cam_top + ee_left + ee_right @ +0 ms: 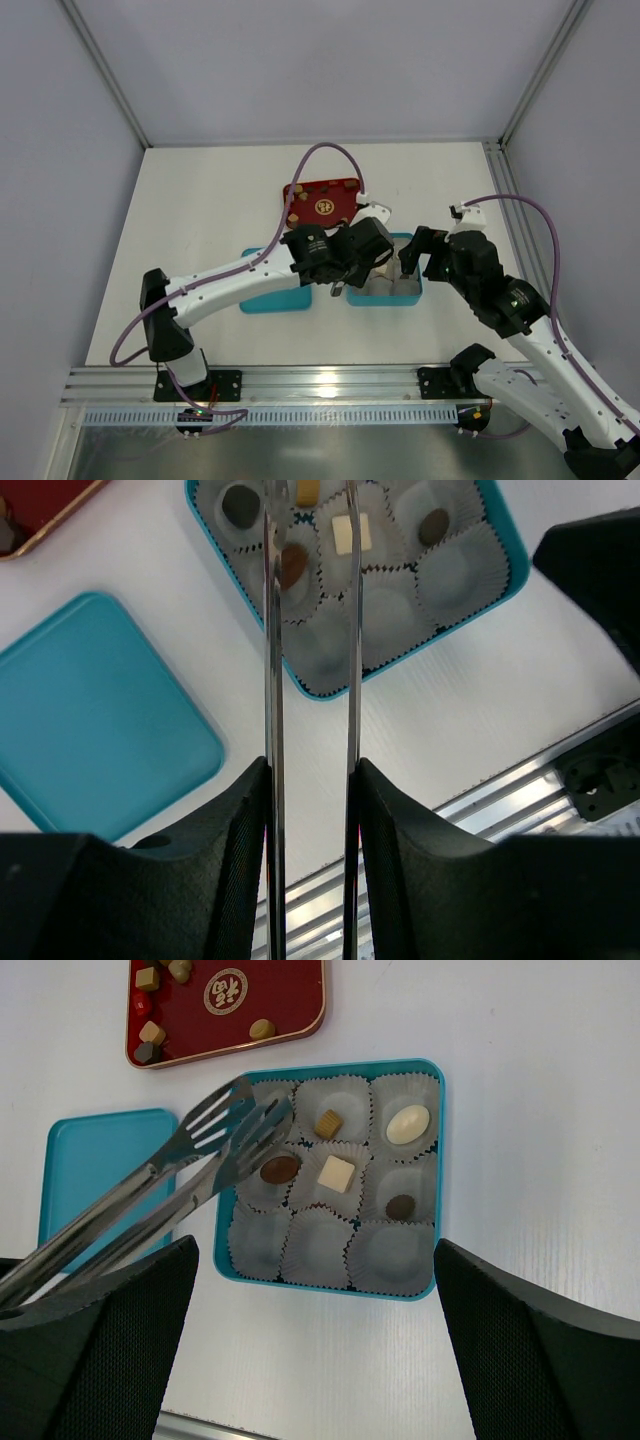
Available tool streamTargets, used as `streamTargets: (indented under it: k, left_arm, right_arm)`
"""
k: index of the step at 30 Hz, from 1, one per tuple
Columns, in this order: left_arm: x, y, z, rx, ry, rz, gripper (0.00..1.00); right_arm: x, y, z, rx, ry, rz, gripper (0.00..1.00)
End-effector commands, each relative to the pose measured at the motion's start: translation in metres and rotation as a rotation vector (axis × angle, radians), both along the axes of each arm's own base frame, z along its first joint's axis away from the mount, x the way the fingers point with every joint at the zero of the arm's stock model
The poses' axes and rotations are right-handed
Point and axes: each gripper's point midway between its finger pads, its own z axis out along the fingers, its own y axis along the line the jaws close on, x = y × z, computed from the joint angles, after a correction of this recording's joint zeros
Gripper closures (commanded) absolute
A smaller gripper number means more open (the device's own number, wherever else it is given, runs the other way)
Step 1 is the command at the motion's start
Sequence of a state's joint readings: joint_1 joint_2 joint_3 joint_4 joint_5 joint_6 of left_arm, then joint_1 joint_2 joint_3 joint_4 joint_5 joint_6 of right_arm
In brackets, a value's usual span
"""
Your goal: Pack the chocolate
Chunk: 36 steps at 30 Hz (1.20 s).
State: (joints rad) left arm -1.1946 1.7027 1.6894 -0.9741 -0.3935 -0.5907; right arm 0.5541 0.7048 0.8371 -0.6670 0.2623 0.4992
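Left fingers [240,820] are clamped on the tongs [215,1150], and the tips hang empty over the teal box [437,1160]. Right fingers [100,1340] are spread wide, holding nothing. Several chocolates [337,1173] are already in cups, with more on the red tray [270,990]. Looks like it's between picks, so next it needs to swing back to the tray and pinch a piece gently.

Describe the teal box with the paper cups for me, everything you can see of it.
The teal box is square with rounded corners and a low rim. It could be painted tin or plastic. It sits flat and open on the white table. Nine pale crinkled paper cups fill it three by three. Six hold one chocolate each, and the three in the near row are empty. The tongs hover over its far left corner, but I cannot tell if they touch it.
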Motion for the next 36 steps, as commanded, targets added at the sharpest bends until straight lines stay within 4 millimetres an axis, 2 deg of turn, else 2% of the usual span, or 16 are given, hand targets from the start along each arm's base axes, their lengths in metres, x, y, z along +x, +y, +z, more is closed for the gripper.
streamTargets:
  k: [1, 4, 5, 7, 8, 14, 17, 19, 24, 31, 36]
  left_arm:
    - [0.01, 0.008, 0.062, -0.11, -0.091, 0.022, 0.61]
    - [0.028, 0.023, 0.071, -0.101, -0.108, 0.072, 0.61]
    - [0.041, 0.032, 0.073, -0.095, -0.112, 0.105, 0.6]
    - [0.054, 0.04, 0.077, -0.093, -0.122, 0.13, 0.6]
    - [0.069, 0.049, 0.078, -0.089, -0.131, 0.162, 0.59]
    - [0.129, 0.076, 0.068, -0.067, -0.137, 0.252, 0.59]
    - [0.148, 0.073, 0.061, -0.066, -0.14, 0.229, 0.59]
    - [0.155, 0.067, 0.056, -0.068, -0.118, 0.197, 0.59]
    - [0.169, 0.071, 0.042, -0.019, -0.085, 0.214, 0.59]
    - [0.18, 0.104, 0.014, 0.102, -0.058, 0.319, 0.58]
    - [0.186, 0.114, -0.003, 0.12, -0.03, 0.343, 0.58]
  right_arm:
    - [0.004, 0.0, 0.011, 0.008, -0.036, -0.002, 0.0]
    - [0.006, 0.001, 0.014, 0.013, -0.043, 0.0, 0.0]
    - [0.007, 0.002, 0.015, 0.012, -0.044, 0.004, 0.0]
    - [0.007, 0.004, 0.014, 0.01, -0.041, 0.011, 0.0]
    - [0.007, 0.004, 0.014, 0.011, -0.041, 0.012, 0.0]
    - [0.008, 0.008, 0.011, 0.012, -0.031, 0.026, 0.0]
    - [0.008, 0.007, 0.011, 0.007, -0.031, 0.026, 0.0]
    - [0.008, 0.006, 0.011, 0.003, -0.026, 0.023, 0.0]
    - [0.009, 0.006, 0.009, -0.004, -0.018, 0.024, 0.0]
    - [0.011, 0.009, 0.008, -0.008, -0.009, 0.036, 0.0]
    - [0.011, 0.013, 0.005, -0.004, 0.001, 0.047, 0.0]
